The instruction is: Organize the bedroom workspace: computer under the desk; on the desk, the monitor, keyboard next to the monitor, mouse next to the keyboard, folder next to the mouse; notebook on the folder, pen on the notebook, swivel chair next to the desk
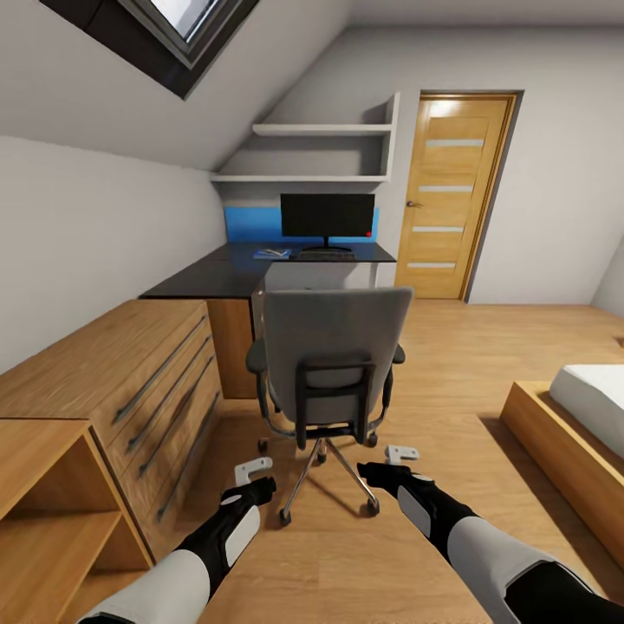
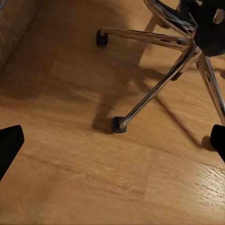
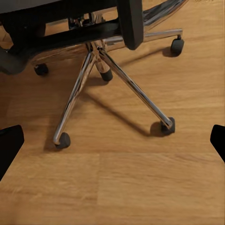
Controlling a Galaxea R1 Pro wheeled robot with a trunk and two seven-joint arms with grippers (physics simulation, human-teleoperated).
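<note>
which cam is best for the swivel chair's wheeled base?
Right wrist view: the chrome base shows its hub, spokes and several casters. Left wrist view catches only part of the base. Head view has the whole swivel chair, its base small.

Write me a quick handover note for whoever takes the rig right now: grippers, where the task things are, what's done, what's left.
Left gripper and right gripper: open, empty, low behind the swivel chair.
Chair stands back-to-robot, just short of the desk; its seat is hidden.
Monitor is on the desk, keyboard in front of it, a blue folder beside that.
Mouse, notebook, pen, computer: too small or hidden to tell.
Left: confirm the stack and mouse up close, then place the chair next to the desk.
</note>
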